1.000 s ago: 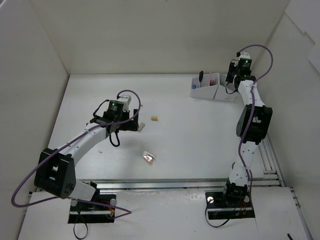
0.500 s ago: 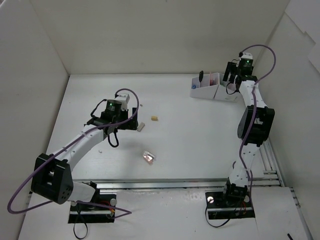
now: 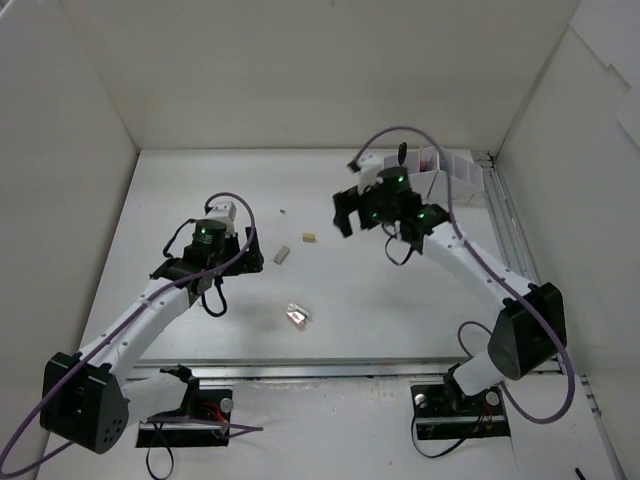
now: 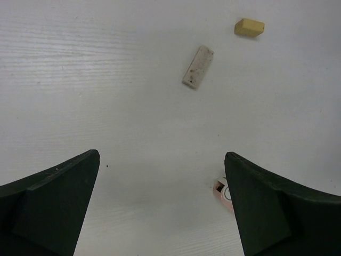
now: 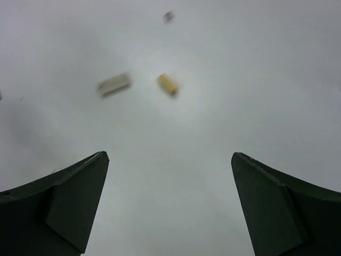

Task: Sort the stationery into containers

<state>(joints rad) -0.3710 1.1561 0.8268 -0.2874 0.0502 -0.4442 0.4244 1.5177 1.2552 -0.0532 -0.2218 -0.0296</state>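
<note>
A white eraser (image 3: 281,254) and a beige eraser (image 3: 310,238) lie mid-table, with a small pink-and-white item (image 3: 297,315) nearer the front. My left gripper (image 3: 243,259) stands open just left of the white eraser (image 4: 198,66); the beige eraser (image 4: 249,27) lies beyond, and the pink item (image 4: 222,189) peeks out beside the right finger. My right gripper (image 3: 342,215) hangs open right of the erasers, which show blurred as white (image 5: 114,84) and beige (image 5: 168,84). Both grippers (image 4: 162,156) (image 5: 169,156) hold nothing. The white organiser (image 3: 458,178) at the back right holds black scissors (image 3: 400,155) and a pink pen (image 3: 425,158).
A tiny grey scrap (image 3: 284,211) lies behind the erasers and shows far off as a grey scrap (image 5: 169,16) in the right wrist view. White walls close in the table on three sides. A metal rail (image 3: 350,368) runs along the near edge.
The right arm has swung from over the organiser to the middle of the table, and its jaws have opened. The left arm has drawn back a little toward the near left.
</note>
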